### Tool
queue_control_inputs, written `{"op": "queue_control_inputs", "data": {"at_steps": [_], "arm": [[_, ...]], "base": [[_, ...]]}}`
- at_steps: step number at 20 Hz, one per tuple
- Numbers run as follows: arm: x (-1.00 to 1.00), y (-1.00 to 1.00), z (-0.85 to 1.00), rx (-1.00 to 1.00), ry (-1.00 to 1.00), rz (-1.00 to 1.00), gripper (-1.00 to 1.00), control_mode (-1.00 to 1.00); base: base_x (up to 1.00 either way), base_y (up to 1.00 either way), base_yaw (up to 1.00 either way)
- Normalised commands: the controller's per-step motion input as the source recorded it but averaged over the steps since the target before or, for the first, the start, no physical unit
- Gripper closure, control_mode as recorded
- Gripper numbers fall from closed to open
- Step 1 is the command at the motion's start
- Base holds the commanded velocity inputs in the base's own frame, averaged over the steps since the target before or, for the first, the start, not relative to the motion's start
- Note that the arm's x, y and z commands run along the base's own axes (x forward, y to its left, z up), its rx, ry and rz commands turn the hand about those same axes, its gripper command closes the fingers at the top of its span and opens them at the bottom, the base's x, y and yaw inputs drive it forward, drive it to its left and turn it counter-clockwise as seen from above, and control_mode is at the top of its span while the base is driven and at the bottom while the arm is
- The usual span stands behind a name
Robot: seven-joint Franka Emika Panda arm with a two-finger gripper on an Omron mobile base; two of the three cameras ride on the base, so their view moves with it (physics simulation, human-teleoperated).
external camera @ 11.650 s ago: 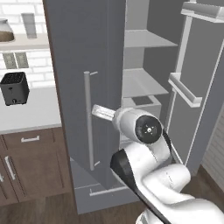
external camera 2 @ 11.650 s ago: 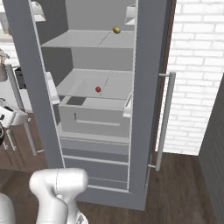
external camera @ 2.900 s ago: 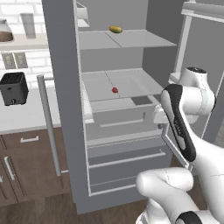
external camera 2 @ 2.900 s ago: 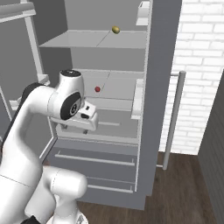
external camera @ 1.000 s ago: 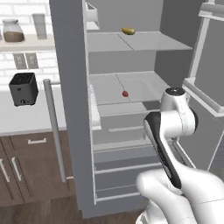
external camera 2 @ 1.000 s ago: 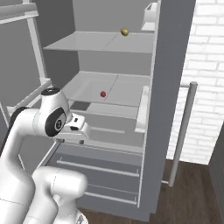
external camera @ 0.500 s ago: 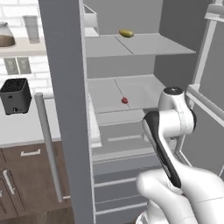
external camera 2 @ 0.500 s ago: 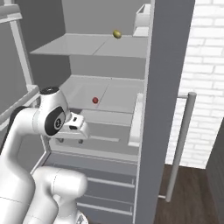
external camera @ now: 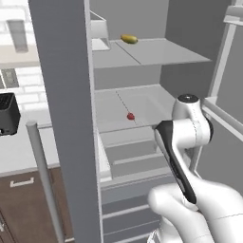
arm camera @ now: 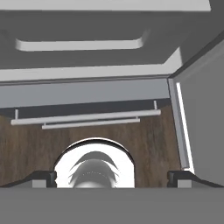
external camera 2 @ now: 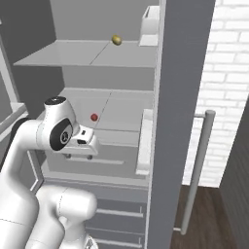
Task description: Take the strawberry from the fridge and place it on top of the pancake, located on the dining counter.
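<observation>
The fridge (external camera: 142, 52) stands with both doors swung wide. The strawberry (external camera: 130, 116) (external camera 2: 94, 117) is a tiny red fruit lying on the middle shelf (external camera 2: 121, 109). My gripper (external camera 2: 79, 156) hangs in front of that shelf, lower than the strawberry and a little to its left in the right base view, pointing down. It is open and holds nothing. In the hand view the gripper (arm camera: 113, 178) has its fingertips (arm camera: 43, 178) far apart over the lower drawers (arm camera: 83, 92) and the wooden floor. The pancake and the dining counter are out of view.
An oblong yellow-green item (external camera: 128, 39) (external camera 2: 116, 40) lies on the upper shelf. The open left door (external camera: 66, 95) with its bar handle (external camera: 45, 180) and the open right door (external camera 2: 180, 97) flank the arm. A black toaster (external camera: 7, 114) sits on the wall counter.
The whole picture has shifted and the fridge looms larger, so the base has driven closer. The arm holds the same pose and the strawberry has not moved.
</observation>
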Motion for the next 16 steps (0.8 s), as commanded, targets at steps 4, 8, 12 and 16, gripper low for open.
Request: {"op": "queue_control_inputs", "data": {"at_steps": [4,8,12,16], "arm": [[0.00,0.00,0.00,0.00,0.00,0.00,-1.00,1.00],[0.00,0.00,0.00,0.00,0.00,0.00,-1.00,1.00],[0.00,0.00,0.00,0.00,0.00,0.00,-1.00,1.00],[0.00,0.00,0.00,0.00,0.00,0.00,-1.00,1.00]], "base": [[0.52,0.00,0.03],[0.50,0.00,0.04],[0.64,0.08,0.03],[0.45,0.08,0.00]]}}
